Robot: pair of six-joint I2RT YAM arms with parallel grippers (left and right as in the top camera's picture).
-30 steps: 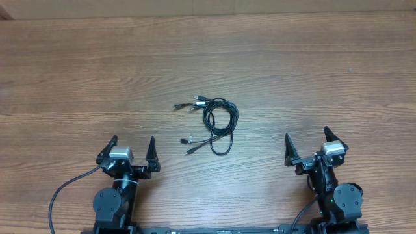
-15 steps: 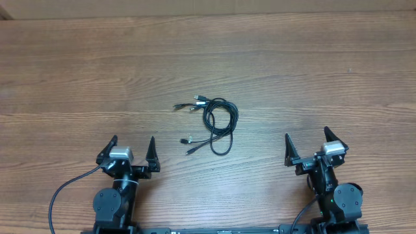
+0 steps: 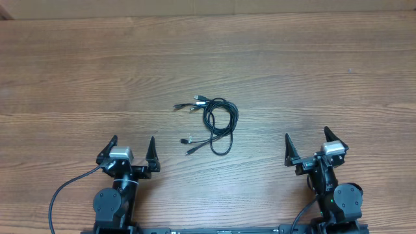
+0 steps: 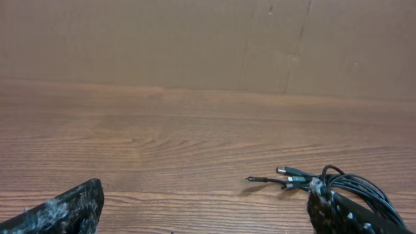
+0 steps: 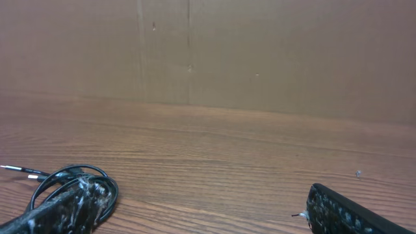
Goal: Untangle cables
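The cables (image 3: 218, 122) lie in a small black tangle of loops at the middle of the wooden table, with plug ends sticking out to the left at the top (image 3: 195, 102) and bottom (image 3: 189, 144). My left gripper (image 3: 132, 145) sits open near the front left, apart from the tangle. My right gripper (image 3: 307, 141) sits open near the front right, also apart. The left wrist view shows the cables (image 4: 364, 188) ahead to the right, behind the right fingertip (image 4: 325, 205). In the right wrist view the cables (image 5: 71, 175) lie to the left, partly behind the left fingertip (image 5: 71, 205).
Thin black wires (image 3: 62, 192) run from the grippers down to the front edge. A brown cardboard wall (image 4: 195, 39) stands behind the table's far edge. The wooden tabletop (image 3: 312, 71) stretches around the tangle.
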